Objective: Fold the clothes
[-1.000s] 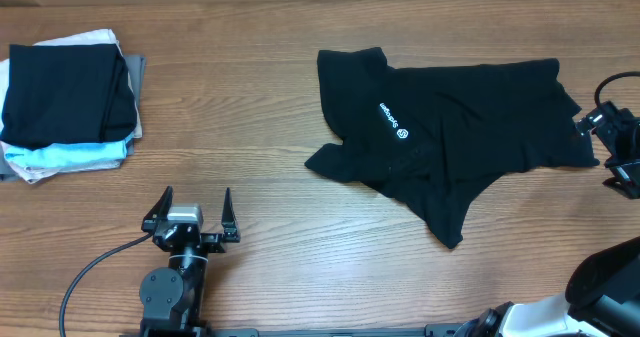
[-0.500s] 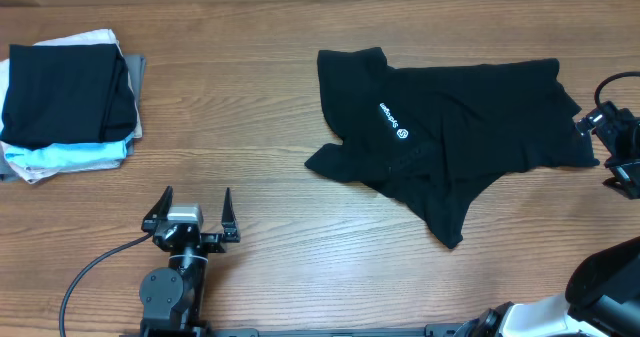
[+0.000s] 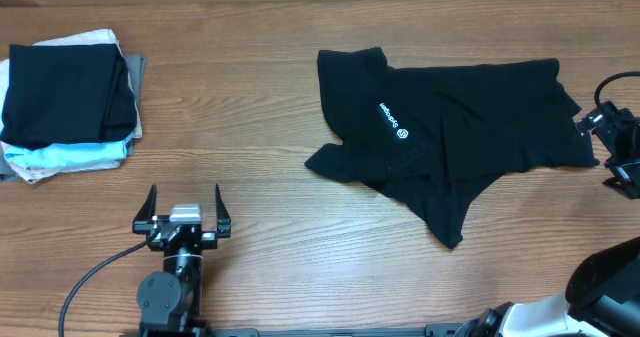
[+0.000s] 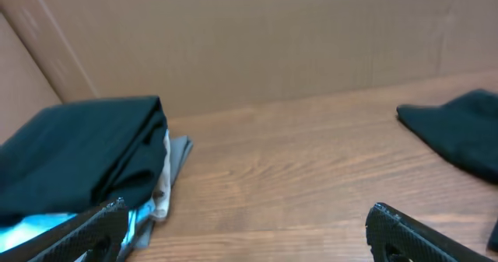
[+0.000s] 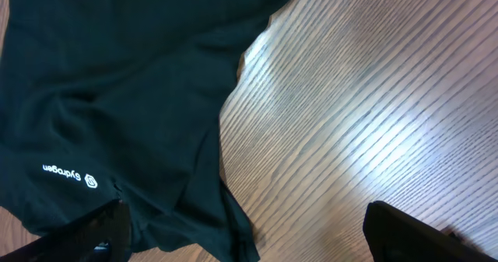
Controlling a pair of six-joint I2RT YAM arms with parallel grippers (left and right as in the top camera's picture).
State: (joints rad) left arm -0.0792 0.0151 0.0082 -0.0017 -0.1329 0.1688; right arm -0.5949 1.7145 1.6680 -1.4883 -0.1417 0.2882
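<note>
The black T-shirt (image 3: 450, 132) lies crumpled on the wooden table at the right, white chest logo (image 3: 394, 124) facing up. It fills the left of the right wrist view (image 5: 117, 99), where the logo (image 5: 71, 175) also shows, and its edge shows at the right of the left wrist view (image 4: 459, 134). My left gripper (image 3: 184, 205) is open and empty at the front left, well away from the shirt; its fingertips frame bare table in the left wrist view (image 4: 245, 227). My right gripper (image 3: 618, 142) sits at the shirt's right edge, open and empty, with its jaws in the right wrist view (image 5: 245, 231).
A stack of folded garments (image 3: 68, 102), black on top with pale blue, white and grey beneath, sits at the far left; it also shows in the left wrist view (image 4: 78, 157). A cardboard wall (image 4: 249, 36) stands behind the table.
My left gripper has shifted slightly left and turned to point straight ahead. The shirt and right gripper have not moved.
</note>
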